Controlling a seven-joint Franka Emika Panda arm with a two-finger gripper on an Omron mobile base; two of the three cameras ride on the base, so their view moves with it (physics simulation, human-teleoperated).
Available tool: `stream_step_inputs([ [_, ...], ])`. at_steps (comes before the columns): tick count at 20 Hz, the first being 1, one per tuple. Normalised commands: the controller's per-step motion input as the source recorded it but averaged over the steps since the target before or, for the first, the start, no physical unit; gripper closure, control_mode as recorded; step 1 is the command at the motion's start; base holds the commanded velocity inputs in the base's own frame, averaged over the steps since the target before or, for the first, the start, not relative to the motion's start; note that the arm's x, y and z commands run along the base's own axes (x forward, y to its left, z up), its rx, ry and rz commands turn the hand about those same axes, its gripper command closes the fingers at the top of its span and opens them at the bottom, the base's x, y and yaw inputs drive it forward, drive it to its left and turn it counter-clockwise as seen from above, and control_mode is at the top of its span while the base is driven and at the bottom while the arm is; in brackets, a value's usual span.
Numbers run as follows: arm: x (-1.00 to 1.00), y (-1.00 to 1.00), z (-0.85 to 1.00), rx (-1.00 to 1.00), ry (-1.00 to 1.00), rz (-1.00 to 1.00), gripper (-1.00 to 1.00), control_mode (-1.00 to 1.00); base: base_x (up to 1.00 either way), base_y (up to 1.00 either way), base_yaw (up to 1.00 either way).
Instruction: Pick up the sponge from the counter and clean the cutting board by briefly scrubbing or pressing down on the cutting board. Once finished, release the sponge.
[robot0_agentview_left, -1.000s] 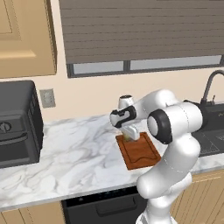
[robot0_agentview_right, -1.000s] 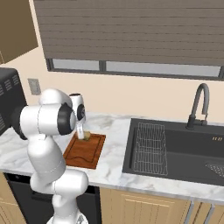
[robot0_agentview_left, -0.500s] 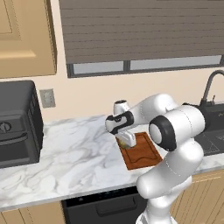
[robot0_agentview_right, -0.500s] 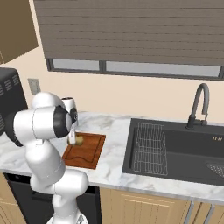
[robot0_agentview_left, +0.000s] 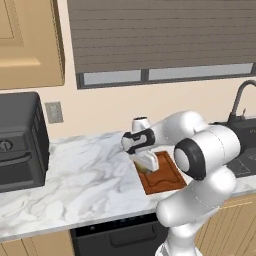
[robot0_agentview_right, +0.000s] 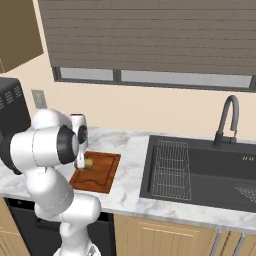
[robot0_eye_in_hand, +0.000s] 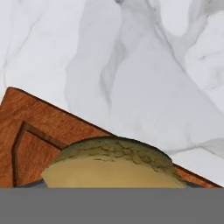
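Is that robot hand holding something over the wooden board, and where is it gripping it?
Yes: the gripper holds the yellow sponge at the cutting board's corner. The fingers are hidden behind the sponge, so the exact grip spot can't be told.

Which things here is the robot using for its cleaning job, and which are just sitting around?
For the job:
- mustard-yellow spongy block, the sponge
- flat reddish-brown wooden cutting board
- white marble counter
- the robot's two-finger gripper, closed on the sponge

Just sitting around:
- black boxy oven
- dark sink with its curved faucet
- grey wall outlet
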Motion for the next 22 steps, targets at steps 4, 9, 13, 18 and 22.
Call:
stream_step_inputs([
  [4, -0.83, 0.00, -0.39, 0.05, 0.08, 0.03, 1.00, -1.00, 0.00, 0.00, 0.00],
  [9, -0.92, 0.00, -0.40, 0.07, 0.02, 0.02, 1.00, -1.00, 0.00, 0.00, 0.00],
  [13, -0.99, 0.00, -0.42, 0.05, 0.00, 0.00, 1.00, -1.00, 0.00, 0.00, 0.00],
  [18, -0.93, 0.00, -0.33, 0.05, 0.00, 0.00, 1.00, -1.00, 0.00, 0.00, 0.00],
  [22, -0.89, 0.00, -0.32, 0.04, 0.03, 0.00, 1.00, -1.00, 0.00, 0.00, 0.00],
])
